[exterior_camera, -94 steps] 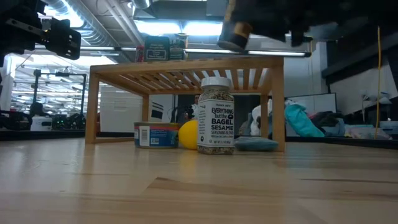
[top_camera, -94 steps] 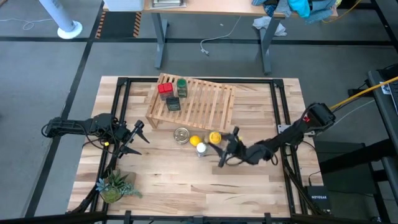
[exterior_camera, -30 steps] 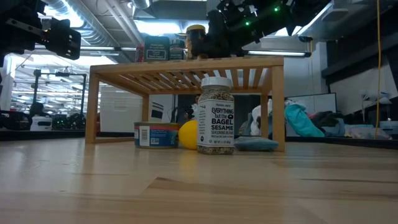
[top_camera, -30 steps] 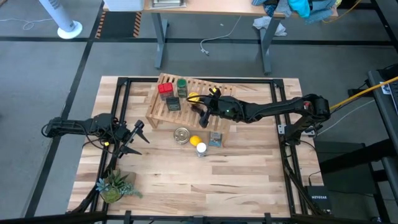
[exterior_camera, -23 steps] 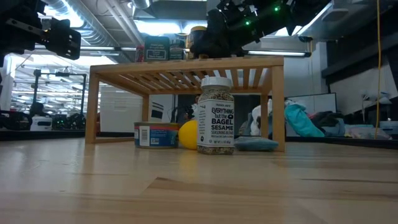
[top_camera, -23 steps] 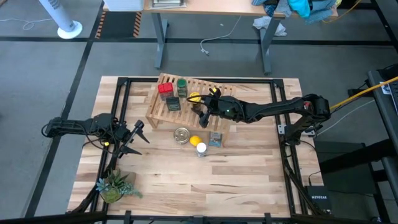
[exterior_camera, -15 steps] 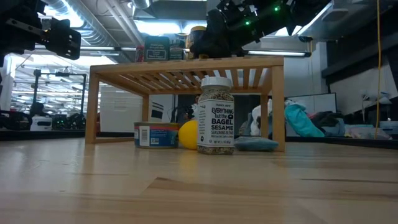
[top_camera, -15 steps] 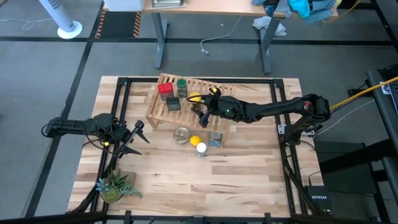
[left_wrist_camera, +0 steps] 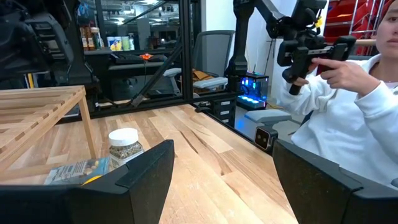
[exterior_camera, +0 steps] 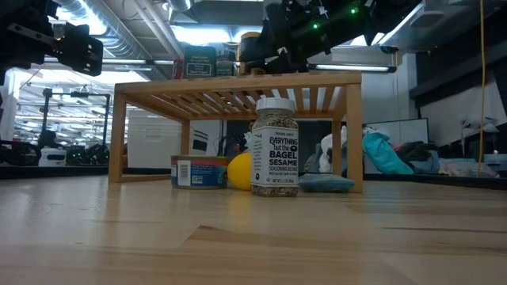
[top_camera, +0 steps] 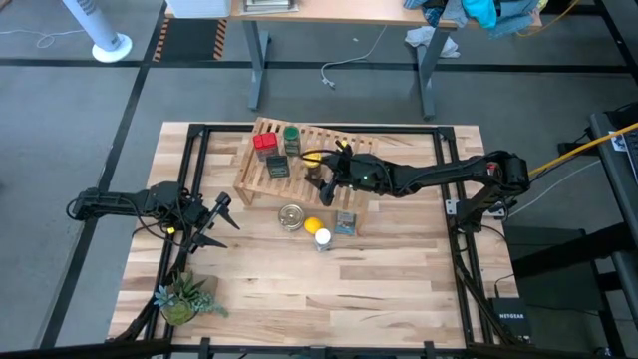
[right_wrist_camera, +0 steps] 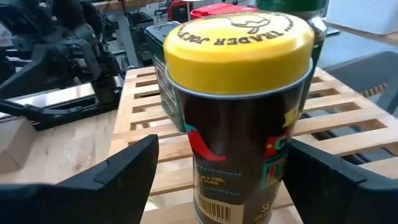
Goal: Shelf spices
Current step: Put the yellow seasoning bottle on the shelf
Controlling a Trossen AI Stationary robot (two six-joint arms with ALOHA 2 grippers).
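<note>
Spices sit split between two levels. On the slatted light-wood shelf [top_camera: 309, 165] I see the red tin [top_camera: 264, 143], the green-lidded jar [top_camera: 291, 137], the dark grey tin [top_camera: 278, 168] and the yellow-lidded jar [right_wrist_camera: 239, 118], which stands upright on the slats beside them. Its body is dark glossy plastic with a printed label and barcode, the lid flat and bright yellow with embossed lettering. Contents of the tins I cannot see.

Down on the butcher-block surface [top_camera: 299, 289], in front of the shelf, the white-lidded jar [exterior_camera: 274, 148] stands upright; through its clear wall I see a speckled seed mix. Just beside it lie a yellow lemon-like ball [top_camera: 313, 225], a round silver tin [top_camera: 291, 215] and a flat blue packet [top_camera: 346, 222]. A small potted plant [top_camera: 183, 297] sits at the near left corner.

My right pincer [right_wrist_camera: 214, 171] is over the shelf, its dark fingers spread wide to either side of the yellow-lidded jar, with a gap on each side, so not pinching it. My left pincer [left_wrist_camera: 217, 174] hangs near the left edge of the surface, also spread and holding nothing. A person in a white sleeve [left_wrist_camera: 354, 124] sits beyond the surface.
</note>
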